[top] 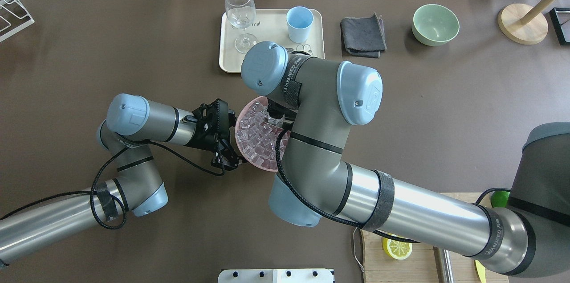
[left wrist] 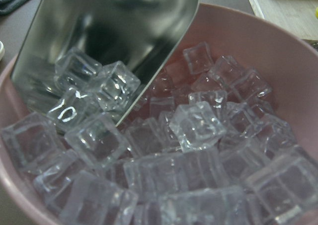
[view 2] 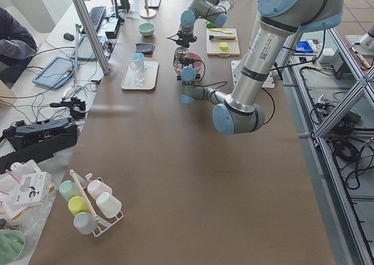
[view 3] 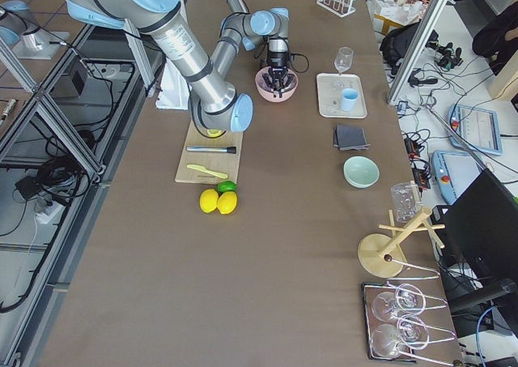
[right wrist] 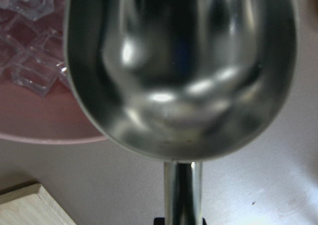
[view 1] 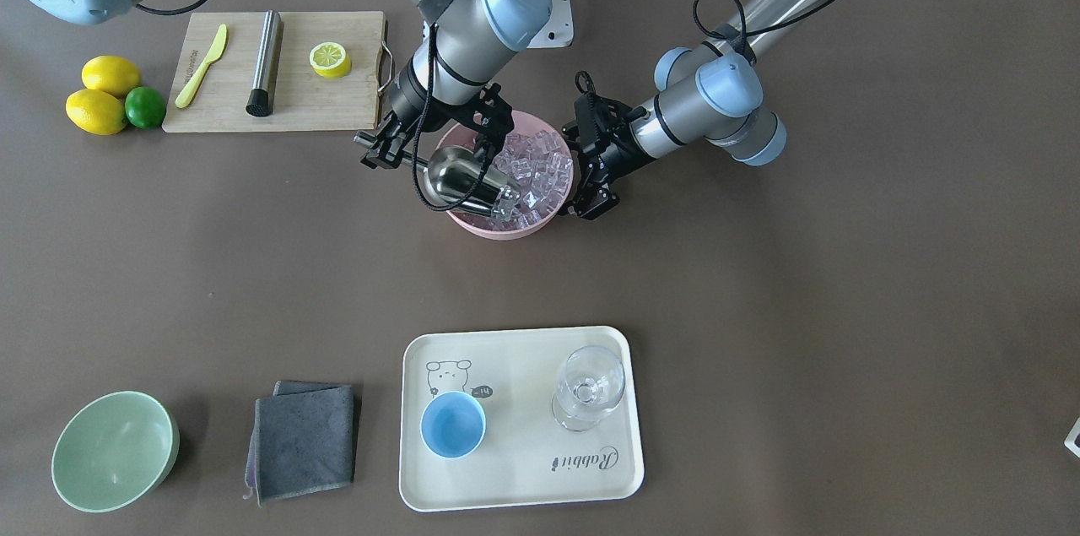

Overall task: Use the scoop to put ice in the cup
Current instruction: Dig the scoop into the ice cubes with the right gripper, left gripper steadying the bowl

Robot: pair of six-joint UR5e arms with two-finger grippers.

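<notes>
The robot's right hand (view 1: 390, 146) is pinched on the short handle of the scoop (view 1: 462, 177). The shiny trough reaches out ahead of its fingers and dips mouth-up into the ice (view 1: 544, 169) heaped in a pink bowl (view 1: 499, 230) on the counter (view 1: 759, 308). The left wrist view shows a few clear cubes lying at the scoop's lip, touching the steel, with the pile packed close around them. The left hand (view 1: 591, 177) sits at the bowl's other side, right against the rim and facing the right hand across the ice; its fingers are spread. The cup (view 1: 453, 425), light blue, stands upright on a cream tray (view 1: 523, 468) well apart from both hands, out beyond the bowl from them, with a clear stemmed glass (view 1: 589, 388) beside it on the same tray. A folded grey cloth (view 1: 304, 439) and a pale green bowl (view 1: 114, 452) lie farther along on the right hand's side. Just behind the right hand, a wooden cutting board (view 1: 312, 105) carries a yellow knife (view 1: 202, 63), a steel rod (view 1: 266, 63) with a black tip and a half lemon (view 1: 329, 59); two lemons (view 1: 110, 76) and a lime (view 1: 145, 107) lie past it.
</notes>
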